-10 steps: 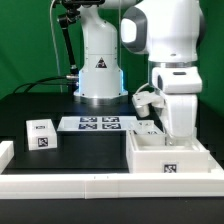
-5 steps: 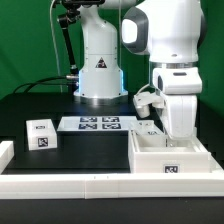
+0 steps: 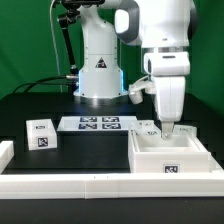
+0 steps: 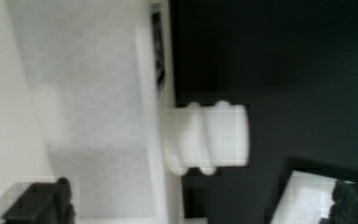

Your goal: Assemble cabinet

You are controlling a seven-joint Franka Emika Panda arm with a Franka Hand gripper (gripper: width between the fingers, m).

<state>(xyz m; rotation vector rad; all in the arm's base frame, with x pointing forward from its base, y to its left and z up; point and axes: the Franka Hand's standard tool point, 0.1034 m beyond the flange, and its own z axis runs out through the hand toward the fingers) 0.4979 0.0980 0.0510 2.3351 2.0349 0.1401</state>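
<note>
The cabinet (image 3: 170, 158) stands at the exterior view's right, with the gripper (image 3: 167, 129) over its rear wall; its jaws are open. The marker board (image 3: 98, 124) and a drawer block (image 3: 41, 133) lie apart from it. Only the wrist view shows a white knob (image 4: 211, 137).

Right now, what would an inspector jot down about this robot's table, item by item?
Surface: black table.
Job's things: cabinet at the exterior view's right; small white block apart, at its left.
Clutter: marker board; white border rail along the front.
Grippers: gripper low over the cabinet's back edge; open.
Cables: black cables behind the table.
Surroundings: green backdrop.
</note>
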